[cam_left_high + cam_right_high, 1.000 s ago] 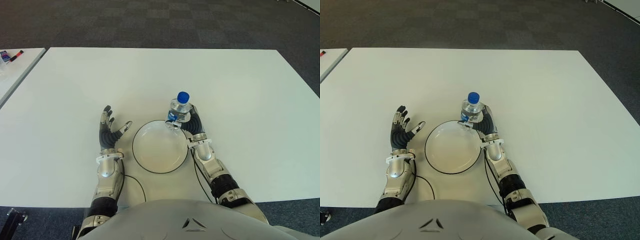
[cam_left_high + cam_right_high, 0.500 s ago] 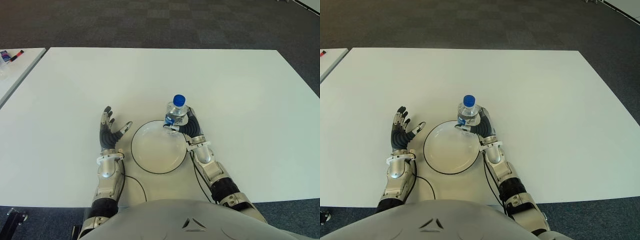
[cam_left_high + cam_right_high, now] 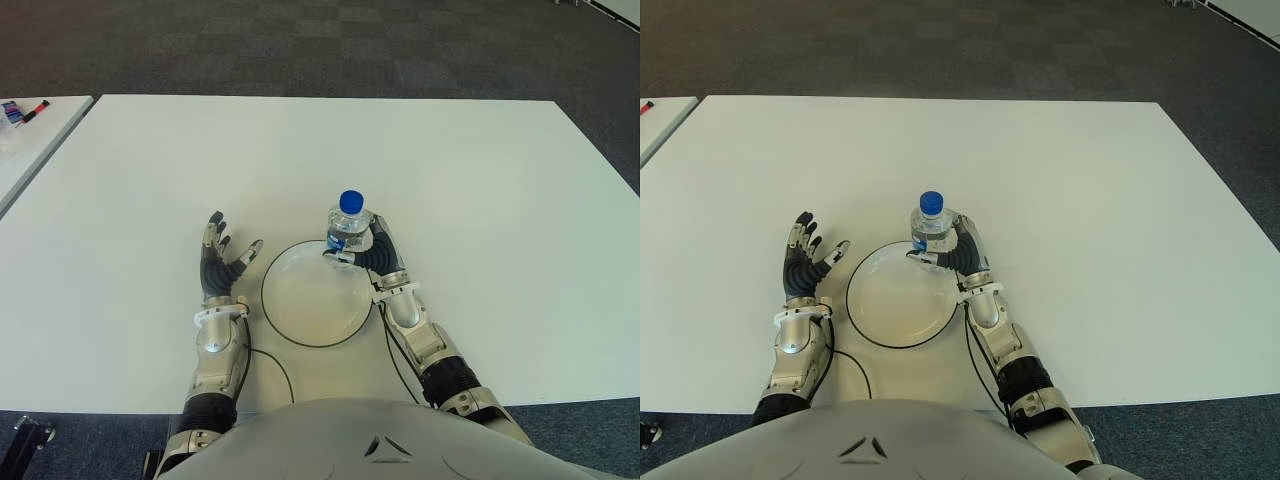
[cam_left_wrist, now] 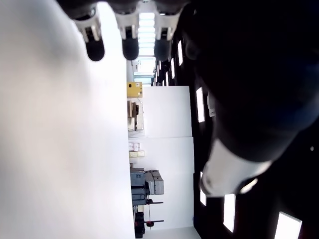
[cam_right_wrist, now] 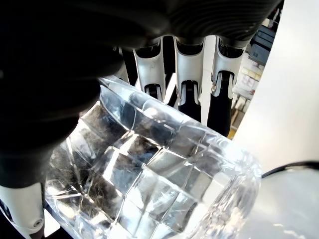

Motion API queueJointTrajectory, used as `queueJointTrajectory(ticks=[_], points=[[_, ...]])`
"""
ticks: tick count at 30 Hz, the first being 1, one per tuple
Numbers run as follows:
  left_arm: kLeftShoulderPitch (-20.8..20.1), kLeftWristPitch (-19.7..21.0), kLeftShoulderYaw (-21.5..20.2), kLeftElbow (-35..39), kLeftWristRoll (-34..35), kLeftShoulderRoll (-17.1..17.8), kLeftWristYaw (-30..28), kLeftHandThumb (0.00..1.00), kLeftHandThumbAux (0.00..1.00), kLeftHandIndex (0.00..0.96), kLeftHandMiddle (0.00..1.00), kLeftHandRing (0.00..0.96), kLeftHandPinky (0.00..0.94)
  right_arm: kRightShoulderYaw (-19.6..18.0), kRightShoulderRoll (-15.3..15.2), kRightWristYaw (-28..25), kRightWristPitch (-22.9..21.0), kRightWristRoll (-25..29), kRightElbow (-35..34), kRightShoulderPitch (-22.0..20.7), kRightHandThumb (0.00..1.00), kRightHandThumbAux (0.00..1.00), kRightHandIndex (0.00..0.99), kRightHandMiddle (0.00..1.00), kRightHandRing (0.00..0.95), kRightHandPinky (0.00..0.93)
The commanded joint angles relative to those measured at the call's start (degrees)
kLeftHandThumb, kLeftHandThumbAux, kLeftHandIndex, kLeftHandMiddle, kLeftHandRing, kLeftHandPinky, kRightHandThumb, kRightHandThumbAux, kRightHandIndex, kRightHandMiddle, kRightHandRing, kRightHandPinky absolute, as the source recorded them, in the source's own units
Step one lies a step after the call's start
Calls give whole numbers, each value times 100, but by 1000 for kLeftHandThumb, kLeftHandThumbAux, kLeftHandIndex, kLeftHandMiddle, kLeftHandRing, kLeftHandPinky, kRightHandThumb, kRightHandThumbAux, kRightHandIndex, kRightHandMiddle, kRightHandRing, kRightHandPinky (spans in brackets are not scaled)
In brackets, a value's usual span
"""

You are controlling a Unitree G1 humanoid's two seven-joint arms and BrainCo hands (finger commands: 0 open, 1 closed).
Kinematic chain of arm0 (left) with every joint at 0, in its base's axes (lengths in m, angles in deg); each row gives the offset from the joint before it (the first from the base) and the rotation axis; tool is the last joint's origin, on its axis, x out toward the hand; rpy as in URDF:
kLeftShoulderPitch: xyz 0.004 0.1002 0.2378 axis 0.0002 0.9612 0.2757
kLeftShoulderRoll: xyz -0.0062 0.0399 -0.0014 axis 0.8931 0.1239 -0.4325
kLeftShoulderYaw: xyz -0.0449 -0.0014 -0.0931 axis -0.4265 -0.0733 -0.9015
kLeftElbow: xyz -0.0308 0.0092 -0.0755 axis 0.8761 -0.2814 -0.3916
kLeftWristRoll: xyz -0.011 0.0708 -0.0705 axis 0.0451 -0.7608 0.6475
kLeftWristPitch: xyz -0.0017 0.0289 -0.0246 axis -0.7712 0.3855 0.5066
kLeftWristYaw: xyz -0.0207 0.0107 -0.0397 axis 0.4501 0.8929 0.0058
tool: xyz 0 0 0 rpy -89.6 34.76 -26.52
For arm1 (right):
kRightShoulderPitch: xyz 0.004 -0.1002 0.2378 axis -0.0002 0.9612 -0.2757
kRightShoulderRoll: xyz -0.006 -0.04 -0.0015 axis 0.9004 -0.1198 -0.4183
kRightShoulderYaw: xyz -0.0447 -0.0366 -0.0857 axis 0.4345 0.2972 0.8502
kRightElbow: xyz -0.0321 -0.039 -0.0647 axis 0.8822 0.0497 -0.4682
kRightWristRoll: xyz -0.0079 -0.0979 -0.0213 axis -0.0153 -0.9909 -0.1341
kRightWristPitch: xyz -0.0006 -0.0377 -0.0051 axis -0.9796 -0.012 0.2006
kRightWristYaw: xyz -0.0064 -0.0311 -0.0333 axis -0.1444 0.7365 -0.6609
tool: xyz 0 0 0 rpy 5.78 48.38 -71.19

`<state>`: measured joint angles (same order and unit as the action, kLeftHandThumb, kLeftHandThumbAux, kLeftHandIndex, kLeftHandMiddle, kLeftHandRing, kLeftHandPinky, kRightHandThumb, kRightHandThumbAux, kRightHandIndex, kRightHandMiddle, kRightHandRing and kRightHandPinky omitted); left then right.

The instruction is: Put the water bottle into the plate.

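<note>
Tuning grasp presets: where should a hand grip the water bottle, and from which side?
Grip the clear ribbed body below the blue cap, coming in from the side, as the right hand does now. The water bottle stands upright over the far right rim of the plate, so fingers can wrap its round barrel. The narrow cap probably offers less hold. The left hand shows left of the plate, open.

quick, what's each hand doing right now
Left hand: open, holding nothing, beside the plate on its left.
Right hand: shut on the water bottle, at the plate's far right rim.
</note>
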<state>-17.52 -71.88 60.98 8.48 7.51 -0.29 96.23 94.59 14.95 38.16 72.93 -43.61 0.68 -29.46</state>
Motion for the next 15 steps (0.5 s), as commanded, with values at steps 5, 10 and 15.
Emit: queueJointTrajectory(ticks=[5,10,15], points=[[213,285,64,-167,-83,-64,46,143,817,20,0,0,15,82,-201,-571,-304,115,-1610,583,954,656,392,510,523,867],[171,335,38,-205,-78,-47,45,125,830,22,0,0,17,153,-319,-1309,-1014,245,-2965,1069,897,665,407,524,752,874],[91,315,-28,-386,7,7,-24,119,832,24,0,0,11,139,-274,-1338,-1162,151,-2856,1065,863,671,414,535,881,877]])
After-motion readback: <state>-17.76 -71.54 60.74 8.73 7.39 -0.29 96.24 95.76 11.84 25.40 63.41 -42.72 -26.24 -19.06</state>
